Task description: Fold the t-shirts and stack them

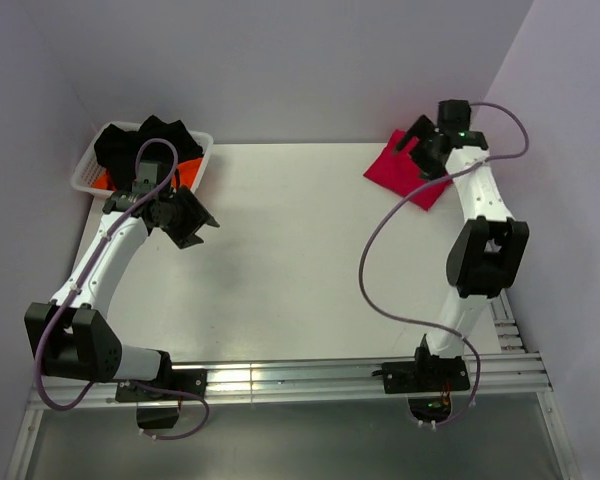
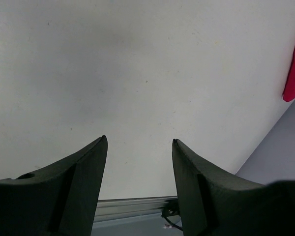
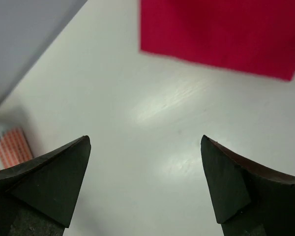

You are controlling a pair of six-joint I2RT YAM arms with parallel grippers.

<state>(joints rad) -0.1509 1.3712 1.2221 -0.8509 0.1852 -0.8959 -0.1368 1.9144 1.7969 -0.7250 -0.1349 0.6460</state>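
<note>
My left claw (image 1: 188, 218), jaws apart and empty, sits just beside the basket (image 1: 84, 178) of black t-shirts (image 1: 130, 145); my right claw (image 1: 423, 140), wide open, is well apart by the folded red t-shirt (image 1: 392, 172).

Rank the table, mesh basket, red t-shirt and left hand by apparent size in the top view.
1. table
2. mesh basket
3. red t-shirt, partly hidden by the right arm
4. left hand, only slightly smaller; likely nearer the camera, so unsure

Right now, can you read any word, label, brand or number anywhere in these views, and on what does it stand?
No readable text in any view.
The red t-shirt is plain.
The white basket and the table show no lettering.
</note>
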